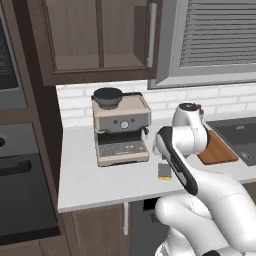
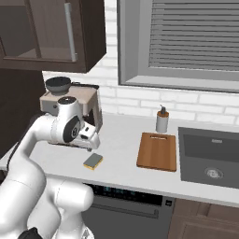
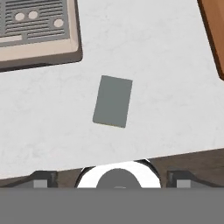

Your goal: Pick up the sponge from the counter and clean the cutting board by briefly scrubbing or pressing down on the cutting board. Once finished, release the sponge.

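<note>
A: The gripper (image 3: pixel 112 183) hangs above the counter (image 1: pixel 90 175) with nothing between its fingers. In the hand view the two dark tips sit far apart at the bottom edge, so I call it spread wide.

B: And the sponge (image 3: pixel 113 107)?

A: Lying flat on the counter, dark scrubbing face up, right under the hand camera and a little ahead of the fingers. From the right base view you can see its yellow body, the sponge (image 2: pixel 93 161) resting near the front edge of the counter, just below the hand.

B: Anything crowding it?

A: Not really. The coffee machine (image 1: pixel 121 131) stands behind and to the left of it, near but apart. The cutting board (image 2: pixel 158 151) lies well off to the right, beside the sink (image 2: pixel 210 158), with a soap bottle (image 2: pixel 162 120) just behind it.

B: So which step is this?

A: The approach, I'd say. The sponge is not yet picked up and the board is untouched.

B: What does the next move need?

A: My guess: come straight down with the fingers straddling the sponge's narrow side. It lies slightly turned in the hand view, so a small wrist roll may help. Then close, lift, and carry it right to the board.
</note>
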### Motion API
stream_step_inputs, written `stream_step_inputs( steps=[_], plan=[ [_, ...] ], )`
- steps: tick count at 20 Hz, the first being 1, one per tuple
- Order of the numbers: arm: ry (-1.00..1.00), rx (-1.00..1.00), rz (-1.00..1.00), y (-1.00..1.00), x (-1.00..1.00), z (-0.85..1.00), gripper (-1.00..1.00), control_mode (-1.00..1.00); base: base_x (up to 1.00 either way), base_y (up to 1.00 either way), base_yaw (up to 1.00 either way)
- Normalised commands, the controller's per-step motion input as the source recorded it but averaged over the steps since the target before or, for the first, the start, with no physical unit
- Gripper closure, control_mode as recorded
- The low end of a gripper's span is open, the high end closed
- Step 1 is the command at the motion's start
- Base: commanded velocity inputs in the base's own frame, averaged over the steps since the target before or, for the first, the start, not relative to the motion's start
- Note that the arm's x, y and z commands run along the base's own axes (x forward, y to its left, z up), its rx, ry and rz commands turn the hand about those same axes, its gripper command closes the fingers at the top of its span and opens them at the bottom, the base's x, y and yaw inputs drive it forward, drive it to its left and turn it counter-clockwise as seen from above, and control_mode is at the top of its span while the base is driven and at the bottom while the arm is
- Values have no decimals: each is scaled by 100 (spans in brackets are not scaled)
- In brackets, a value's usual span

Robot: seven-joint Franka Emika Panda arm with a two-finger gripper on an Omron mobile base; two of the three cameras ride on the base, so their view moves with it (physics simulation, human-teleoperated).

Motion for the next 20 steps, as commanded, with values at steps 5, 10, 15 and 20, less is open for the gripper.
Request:
stream_step_inputs(
  steps=[5, 10, 15, 20],
  plan=[
    [0, 5, -4, -23, -2, -43, -100, -100, 0, 0, 0],
    [0, 2, 0, -3, 0, -26, -100, -100, 0, 0, 0],
    [0, 0, 0, 0, 0, -21, -100, -100, 0, 0, 0],
    [0, 0, 0, 0, 3, -10, -100, -100, 0, 0, 0]
  ],
)
